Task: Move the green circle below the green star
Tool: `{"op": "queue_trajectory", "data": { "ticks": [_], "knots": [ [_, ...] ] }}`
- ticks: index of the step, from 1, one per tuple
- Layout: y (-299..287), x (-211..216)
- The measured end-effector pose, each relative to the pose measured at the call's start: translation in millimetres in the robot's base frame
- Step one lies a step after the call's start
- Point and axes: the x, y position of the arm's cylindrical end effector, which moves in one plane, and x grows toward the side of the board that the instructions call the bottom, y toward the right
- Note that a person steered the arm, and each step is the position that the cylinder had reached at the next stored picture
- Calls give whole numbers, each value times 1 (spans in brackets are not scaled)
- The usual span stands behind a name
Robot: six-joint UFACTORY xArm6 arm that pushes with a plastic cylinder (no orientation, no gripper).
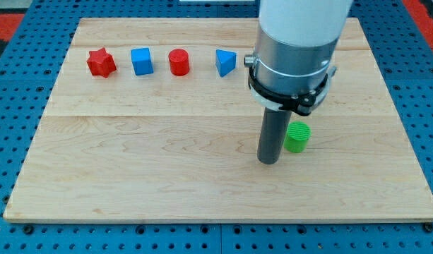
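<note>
The green circle [297, 137] sits right of the board's centre. My tip [269, 161] rests just beside its left edge, grasping nothing; contact is unclear. I judge the block light, rigid and prone to roll off a glancing push, so I should press its flank squarely. No green star is visible.

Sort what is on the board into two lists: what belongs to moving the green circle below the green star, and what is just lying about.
Belongs to the job:
- green circle
- my tip, just to the view's left of the green circle
- green star: not visible in this view

Just lying about:
- red star
- blue cube
- red cylinder
- blue triangle
</note>
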Motion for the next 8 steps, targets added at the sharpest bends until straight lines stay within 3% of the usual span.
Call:
{"op": "queue_trajectory", "data": {
  "ticks": [5, 7, 8],
  "knots": [
    [67, -27],
    [99, -13],
    [-14, -15]
  ]
}}
